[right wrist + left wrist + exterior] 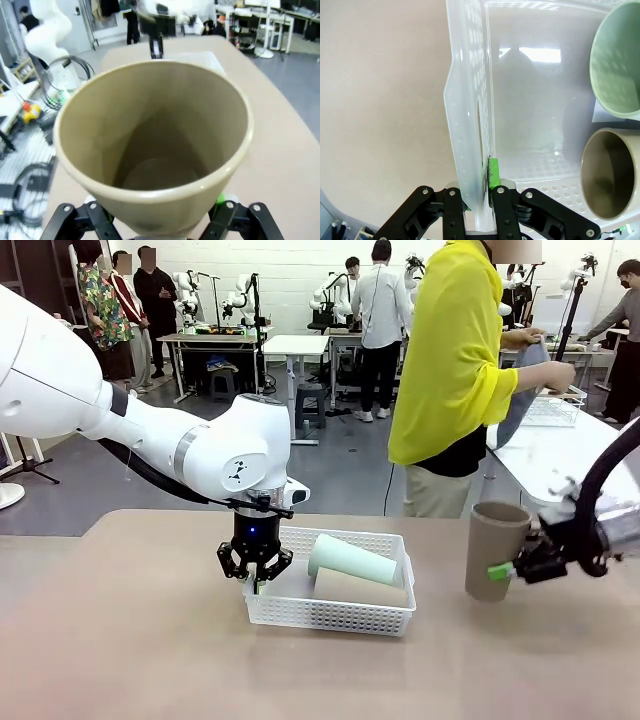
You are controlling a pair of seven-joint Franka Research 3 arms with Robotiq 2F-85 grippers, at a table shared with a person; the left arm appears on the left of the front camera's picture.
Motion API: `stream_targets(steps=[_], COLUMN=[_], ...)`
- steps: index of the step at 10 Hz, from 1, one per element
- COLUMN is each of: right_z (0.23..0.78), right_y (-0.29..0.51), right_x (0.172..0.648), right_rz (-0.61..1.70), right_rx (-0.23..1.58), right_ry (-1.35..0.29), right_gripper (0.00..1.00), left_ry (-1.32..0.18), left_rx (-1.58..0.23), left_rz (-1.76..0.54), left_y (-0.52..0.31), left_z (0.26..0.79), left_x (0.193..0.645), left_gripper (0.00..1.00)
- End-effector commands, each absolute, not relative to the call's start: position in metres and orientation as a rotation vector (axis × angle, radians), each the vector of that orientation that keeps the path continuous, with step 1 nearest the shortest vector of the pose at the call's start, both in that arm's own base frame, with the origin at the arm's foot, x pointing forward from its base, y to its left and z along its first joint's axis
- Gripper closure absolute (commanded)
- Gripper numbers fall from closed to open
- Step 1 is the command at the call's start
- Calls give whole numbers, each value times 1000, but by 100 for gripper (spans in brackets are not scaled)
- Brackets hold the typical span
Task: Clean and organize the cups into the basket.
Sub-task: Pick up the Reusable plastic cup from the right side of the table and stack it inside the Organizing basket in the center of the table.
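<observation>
The left arm reaches in from the left of the front view. Its white wrist is bent so that the left gripper [255,578] points straight down at the near left corner of the shallow rectangular white plastic basket [330,612], which has perforated walls and a rolled rim. In the left wrist view, the left gripper [480,187] is pinched tight on the basket's [466,120] short side wall. One finger is outside and one inside, with a green pad [493,175] flat against the inner face.

The basket stands on the beige table [120,640]. Two cups lie on their sides in it. A pale mint green tapered matte cup [352,558] [617,60] is at the far side, and a tan cardboard-brown tapered cup [360,588] [609,172] lies just beside it on the robot's side. Both mouths face the clamped wall, with bare basket floor between them and the fingers.

The right arm comes in low from the right edge, its right gripper [505,570] lying level and pointing towards the basket. The jaws are closed around the lower wall of a second tan cup [495,545] [155,150], held upright with its mouth up, to the right of the basket and apart from it. Whether its base touches the table I cannot tell.

A person in a yellow top [455,360] stands beyond the far edge.
</observation>
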State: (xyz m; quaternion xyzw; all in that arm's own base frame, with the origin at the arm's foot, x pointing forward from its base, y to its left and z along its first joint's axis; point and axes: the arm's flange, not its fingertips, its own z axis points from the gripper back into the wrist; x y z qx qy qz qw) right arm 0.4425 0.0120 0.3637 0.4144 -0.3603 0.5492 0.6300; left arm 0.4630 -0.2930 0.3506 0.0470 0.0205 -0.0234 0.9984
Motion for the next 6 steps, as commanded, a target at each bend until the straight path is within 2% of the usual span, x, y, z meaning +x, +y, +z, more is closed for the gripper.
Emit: stream_targets(steps=[1,2,4,6], right_z=[459,487,496,503], right_y=[15,12,6,15], right_x=[394,378,368,377], right_rz=[1236,1227,1148,1237], right_rx=[909,887,874,887], right_ry=[-830,-851,-847,-860], right_gripper=[37,37,37,37], left_ry=[32,32,32,32], left_rx=[102,102,102,102], left_rz=[-61,-61,-61,-61], left_y=[-292,-292,-292,-292], left_z=[351,351,351,351], left_x=[463,463,463,463], left_gripper=[97,97,97,97])
